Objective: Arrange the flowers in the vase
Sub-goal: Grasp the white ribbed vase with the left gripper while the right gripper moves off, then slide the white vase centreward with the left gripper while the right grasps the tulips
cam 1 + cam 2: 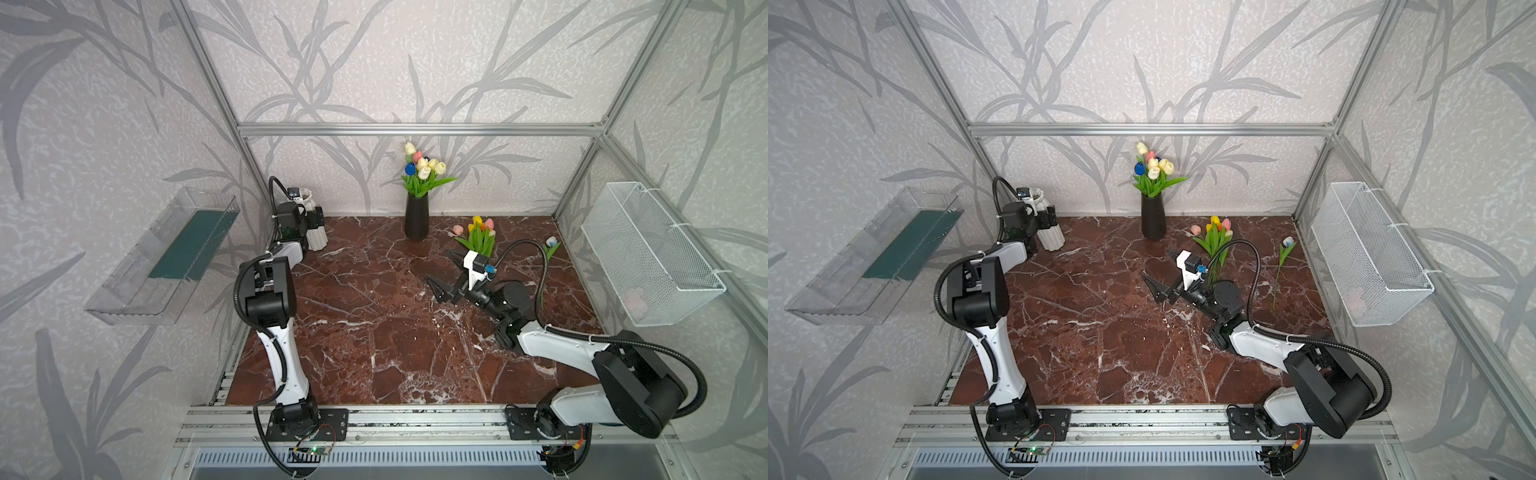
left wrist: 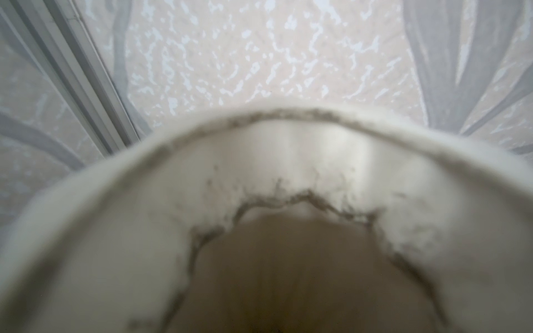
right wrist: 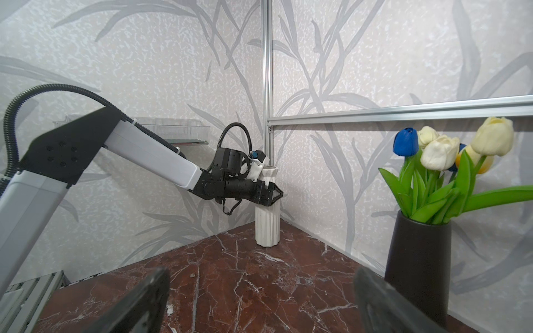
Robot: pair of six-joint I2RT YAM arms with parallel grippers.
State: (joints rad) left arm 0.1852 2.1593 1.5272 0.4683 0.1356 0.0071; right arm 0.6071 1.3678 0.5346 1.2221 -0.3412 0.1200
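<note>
Leaf-patterned walls are enclosing a red marble table (image 1: 365,345). At the upper left of both top views the left hand (image 1: 309,220) is straddling a white vase (image 1: 318,243), fingers spread wide on either side; whether they are pressing it I cannot tell. Right of centre the right hand (image 1: 442,270) is hovering spread wide, holding nothing. Some flowers (image 1: 424,170) are standing in a black vase (image 1: 416,220) at upper centre, while a loose bunch (image 1: 480,235) is lying on the table just right of it.
</note>
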